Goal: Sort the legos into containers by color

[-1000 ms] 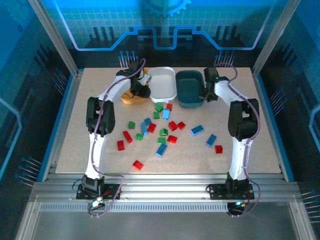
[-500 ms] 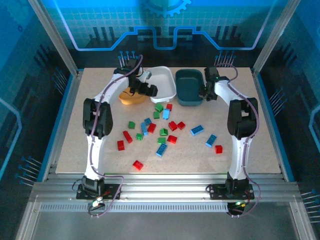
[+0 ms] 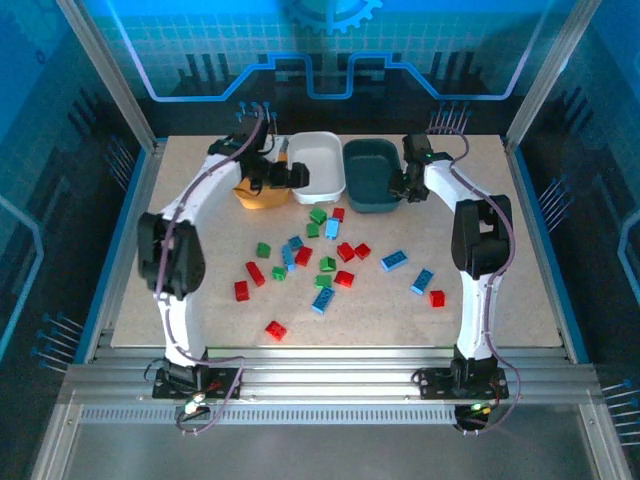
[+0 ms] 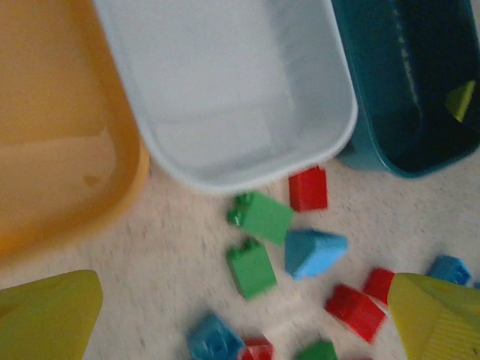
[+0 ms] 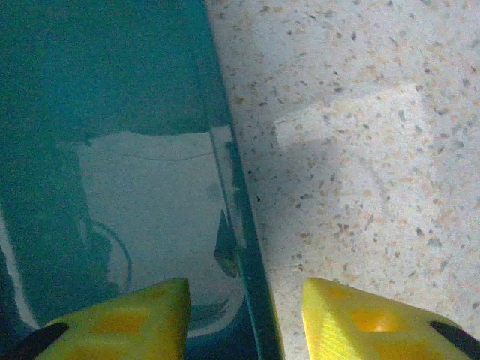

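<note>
**Legos loose, both grippers empty at the trays**

Top: legos scattered mid-table; orange-yellow tray, white tray and teal tray lined up beyond them, long axes running away from the bases; left gripper at white's left edge, right gripper at teal's right wall.

Left wrist: jaws spread wide, empty; green brick just beside white's rim, long axis diagonal.

Right wrist: fingers apart, astride teal's wall, not clamping.

Bricks likely light, rigid, slick; pinch the flat long sides.

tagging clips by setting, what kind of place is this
Likely a robotics lab test cell: an aluminium-framed enclosure, two white robot arms bolted by a speckled tabletop, small plastic toy bricks beside three rounded plastic trays.
</note>
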Controlling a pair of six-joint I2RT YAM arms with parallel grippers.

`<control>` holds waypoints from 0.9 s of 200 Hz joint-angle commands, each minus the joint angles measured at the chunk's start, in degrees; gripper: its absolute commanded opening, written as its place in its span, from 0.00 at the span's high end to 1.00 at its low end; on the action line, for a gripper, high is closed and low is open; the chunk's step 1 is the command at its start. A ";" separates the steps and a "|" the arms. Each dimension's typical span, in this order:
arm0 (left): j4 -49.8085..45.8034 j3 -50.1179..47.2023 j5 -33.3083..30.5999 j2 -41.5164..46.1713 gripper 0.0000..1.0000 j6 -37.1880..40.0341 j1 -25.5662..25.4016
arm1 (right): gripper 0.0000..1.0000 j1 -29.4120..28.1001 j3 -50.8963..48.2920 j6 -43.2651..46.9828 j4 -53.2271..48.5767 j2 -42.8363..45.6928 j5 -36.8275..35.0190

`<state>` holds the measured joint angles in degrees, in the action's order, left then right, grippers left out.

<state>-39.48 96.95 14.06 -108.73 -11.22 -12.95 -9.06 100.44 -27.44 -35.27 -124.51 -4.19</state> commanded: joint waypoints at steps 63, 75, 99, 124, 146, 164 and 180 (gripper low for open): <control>29.66 -47.34 1.02 41.36 0.01 -25.36 -6.47 | 0.26 2.56 -27.79 -1.73 -0.32 31.52 -8.19; 31.54 -53.05 1.17 45.57 0.01 -28.36 -7.56 | 0.26 3.31 -34.42 -3.03 -1.04 37.22 -8.55; 34.64 -62.49 2.42 52.03 0.01 -34.64 -9.79 | 0.27 4.22 -46.42 -7.25 -4.58 47.85 -7.98; 36.95 -67.83 4.20 55.98 0.01 -37.82 -11.66 | 0.29 2.93 -55.21 -9.53 -10.52 57.71 -7.93; 35.10 -68.29 4.34 57.00 0.01 -36.71 -12.54 | 0.30 1.55 -58.70 -10.70 -15.57 63.84 -7.64; 34.98 -68.38 5.09 57.14 0.01 -35.85 -12.63 | 0.30 -0.26 -60.84 -11.79 -17.11 65.27 -5.60; 35.57 -68.60 5.10 57.18 0.01 -36.04 -12.71 | 0.30 -2.04 -61.66 -14.01 -16.48 63.55 -0.98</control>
<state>-6.15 28.82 17.45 -52.36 -46.61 -25.23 -8.62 40.66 -37.52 -49.25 -59.59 -10.85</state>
